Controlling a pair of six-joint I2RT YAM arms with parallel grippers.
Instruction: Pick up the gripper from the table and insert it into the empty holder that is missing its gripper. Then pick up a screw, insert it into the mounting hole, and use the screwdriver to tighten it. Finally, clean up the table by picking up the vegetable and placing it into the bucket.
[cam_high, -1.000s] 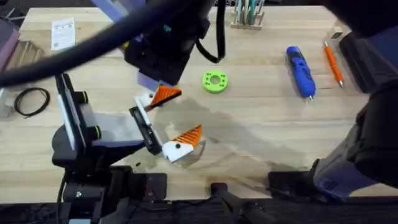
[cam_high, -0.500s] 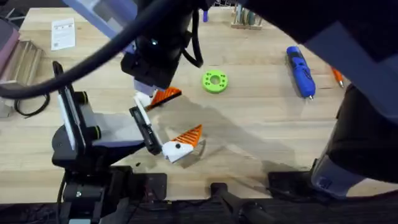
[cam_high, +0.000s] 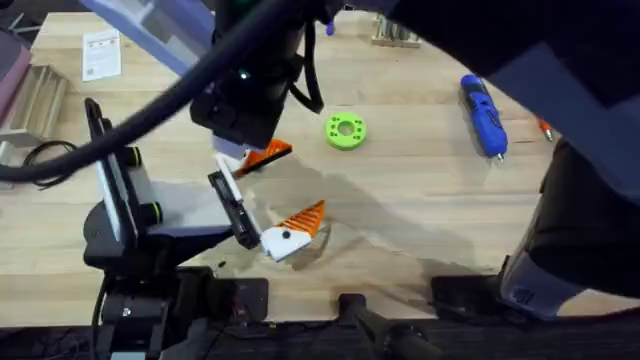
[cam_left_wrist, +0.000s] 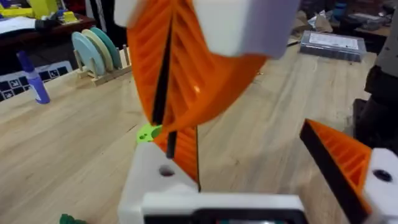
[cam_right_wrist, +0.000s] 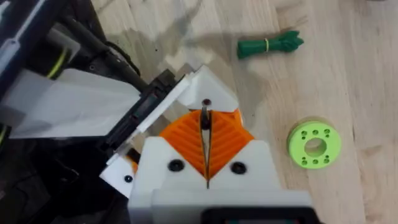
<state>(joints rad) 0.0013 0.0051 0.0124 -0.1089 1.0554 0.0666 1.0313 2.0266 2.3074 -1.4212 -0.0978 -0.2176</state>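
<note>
At table centre-left, the right gripper (cam_right_wrist: 205, 163), clamped on a small screw, brings it to the mounting hole; next, insert it.

The left gripper (cam_high: 275, 235) stands spread, holding nothing.

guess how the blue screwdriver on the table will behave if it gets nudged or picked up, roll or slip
The blue screwdriver looks rounded and lies flat on the wooden table, so a sideways nudge would probably roll it. Its body looks thick against the thin bit, so it likely hangs unbalanced if grasped near an end. Its smooth-looking casing might slip.

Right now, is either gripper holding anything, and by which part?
The right gripper pinches a small screw between its fingertips, above the holder. The left gripper holds nothing.
</note>
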